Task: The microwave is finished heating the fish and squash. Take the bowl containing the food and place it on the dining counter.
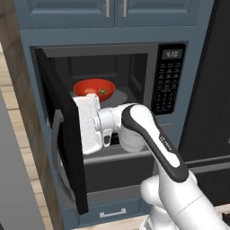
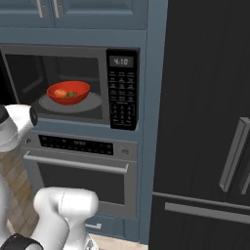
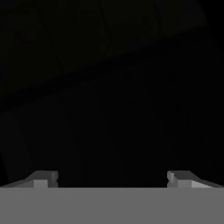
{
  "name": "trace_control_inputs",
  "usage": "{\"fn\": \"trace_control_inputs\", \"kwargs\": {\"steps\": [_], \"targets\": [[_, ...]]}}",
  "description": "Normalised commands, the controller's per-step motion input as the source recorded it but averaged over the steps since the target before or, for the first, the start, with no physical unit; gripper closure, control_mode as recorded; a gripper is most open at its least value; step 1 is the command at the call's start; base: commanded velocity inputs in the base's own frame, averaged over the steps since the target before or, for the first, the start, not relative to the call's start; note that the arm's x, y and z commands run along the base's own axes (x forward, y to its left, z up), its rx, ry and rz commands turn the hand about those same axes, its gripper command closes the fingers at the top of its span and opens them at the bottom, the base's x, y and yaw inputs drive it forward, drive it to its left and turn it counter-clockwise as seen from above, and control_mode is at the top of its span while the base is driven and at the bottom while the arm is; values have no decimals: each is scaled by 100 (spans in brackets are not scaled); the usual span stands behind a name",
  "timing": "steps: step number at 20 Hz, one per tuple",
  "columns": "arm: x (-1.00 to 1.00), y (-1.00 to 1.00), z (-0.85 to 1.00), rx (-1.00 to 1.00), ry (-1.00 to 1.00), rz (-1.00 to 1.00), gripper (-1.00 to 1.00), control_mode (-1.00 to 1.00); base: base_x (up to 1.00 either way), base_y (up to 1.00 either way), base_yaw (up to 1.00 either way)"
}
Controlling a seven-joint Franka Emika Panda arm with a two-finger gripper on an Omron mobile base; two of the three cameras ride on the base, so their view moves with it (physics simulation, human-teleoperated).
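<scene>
Microwave [image 2: 122, 88] black, its keypad with pale buttons and a pale-digit display; inside it dark grey with a lighter grey turntable [image 2: 93, 103], on which sits the glossy red bowl [image 2: 68, 92] holding food [image 2: 60, 92] of orange-tan with a small dark green bit. Surrounding cabinetry [image 2: 154, 63] muted slate blue with silver handles; oven [image 2: 78, 166] below brushed grey with a dark window. Fridge [image 2: 210, 122] near-black, grey handles.

White hand [image 1: 87, 123] hides bowl [image 1: 94, 89] front rim
</scene>
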Motion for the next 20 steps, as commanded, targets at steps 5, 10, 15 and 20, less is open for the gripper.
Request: {"fn": "trace_control_inputs", "kwargs": {"steps": [5,10,15,20], "targets": [[0,-33,0,0,-3,-1,-100,-100,0,0,0],[1,-100,2,0,-17,-15,-100,-100,0,0,0],[22,-100,0,-4,-20,-17,-100,-100,0,0,0],[42,-100,3,-15,-14,-20,-100,-100,0,0,0]]}}
